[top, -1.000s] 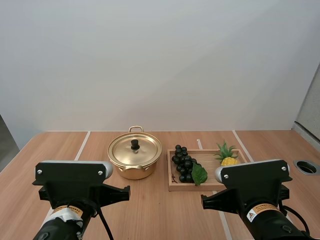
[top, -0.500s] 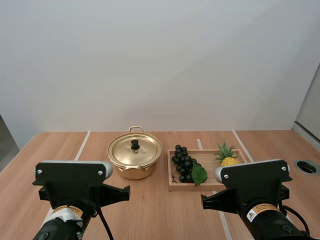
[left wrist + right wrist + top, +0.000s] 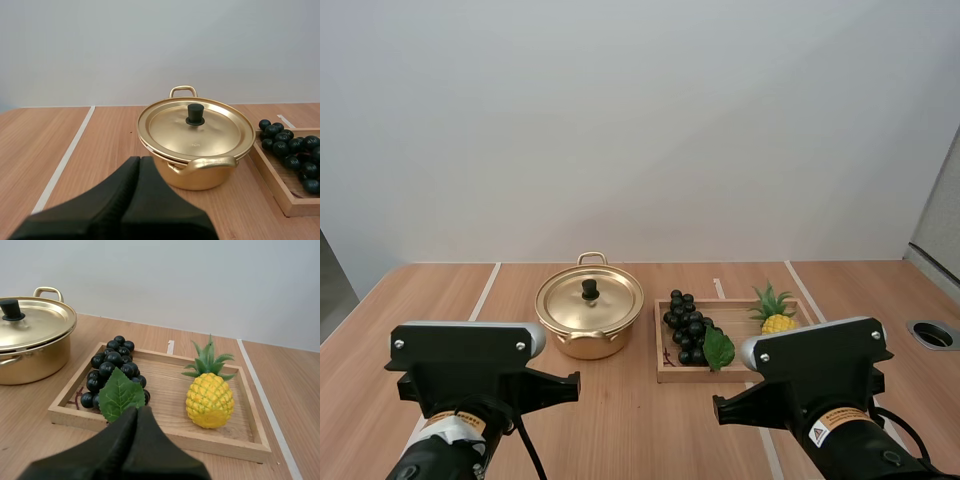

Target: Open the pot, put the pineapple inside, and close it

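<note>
Shifted slightly leftward, right gripper (image 3: 136, 411) is pressed together, like left gripper (image 3: 140, 161) facing the lidded golden metal pot (image 3: 196, 172). Ahead-right, the small yellow pineapple (image 3: 210, 400) stands in a wooden tray (image 3: 200, 441); a closed approach could topple it.

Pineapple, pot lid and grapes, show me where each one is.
pineapple (image 3: 210, 400), right wrist view, on its yellow body.
lid (image 3: 196, 134), left wrist view, on its gold top near the centre.
grapes (image 3: 112, 360), right wrist view, on a dark berry mid-bunch.
</note>
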Controlling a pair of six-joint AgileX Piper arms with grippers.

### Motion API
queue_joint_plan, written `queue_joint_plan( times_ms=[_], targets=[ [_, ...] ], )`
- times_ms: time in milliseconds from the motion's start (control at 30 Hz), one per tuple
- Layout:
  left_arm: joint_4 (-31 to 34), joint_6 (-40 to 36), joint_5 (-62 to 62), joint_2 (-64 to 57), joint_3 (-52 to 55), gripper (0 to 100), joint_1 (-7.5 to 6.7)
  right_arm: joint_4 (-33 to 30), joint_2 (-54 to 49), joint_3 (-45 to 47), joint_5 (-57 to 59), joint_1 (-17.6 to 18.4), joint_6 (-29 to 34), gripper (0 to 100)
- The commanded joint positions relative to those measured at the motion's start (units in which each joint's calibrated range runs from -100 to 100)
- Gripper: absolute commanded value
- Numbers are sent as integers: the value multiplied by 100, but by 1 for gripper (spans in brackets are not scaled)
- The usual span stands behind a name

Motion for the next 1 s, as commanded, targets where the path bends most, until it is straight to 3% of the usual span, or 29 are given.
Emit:
queue_joint_plan(
  times_ms=[0,267,467,700,833,967],
  targets=[
    [-2,-41,-117,-33,13,0,6,29,-32,0,-86,10,20,0],
    [-2,-41,-142,-33,13,0,-18,212,-32,0,-104,-154,20,0],
    [-2,-41,-137,-33,13,0,-147,202,-32,0,-104,-157,20,0],
    [-2,-41,-316,-33,13,0,-146,202,-32,0,-121,-157,20,0],
    [-16,-41,-336,-33,13,0,-146,666,-32,0,-154,-157,20,0],
    [-15,-21,-121,-33,13,0,-146,583,-32,0,-1178,-157,20,0]
  ],
)
